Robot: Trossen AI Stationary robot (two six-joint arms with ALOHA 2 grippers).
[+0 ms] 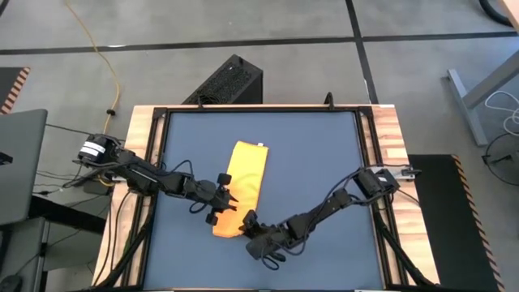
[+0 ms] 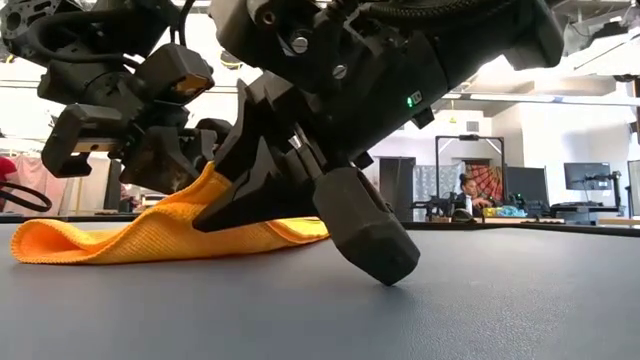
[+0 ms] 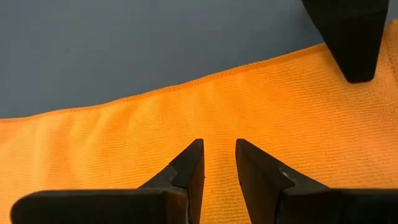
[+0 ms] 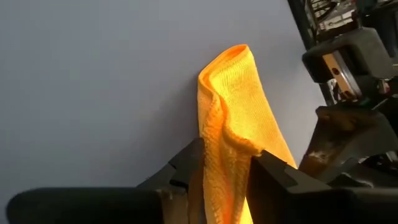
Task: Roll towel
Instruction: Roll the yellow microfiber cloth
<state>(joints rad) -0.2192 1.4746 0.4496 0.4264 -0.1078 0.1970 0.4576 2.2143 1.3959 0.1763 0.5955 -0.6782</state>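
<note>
High view, left to right. The left gripper (image 1: 220, 204) is hovering at the near end of the towel (image 1: 247, 180), its tapered dark fingers (image 3: 189, 168) parted a little over the finely ribbed yellow weave and gripping nothing. The towel, folded into a long soft strip, is lying on the dark matte table (image 1: 316, 162). The right gripper (image 1: 253, 235) is pinching the towel's near corner, apparently lifting a fold between its fingers (image 4: 273, 174).

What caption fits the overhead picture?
Two grippers, left and right, work the near end of a folded yellow towel.
</note>
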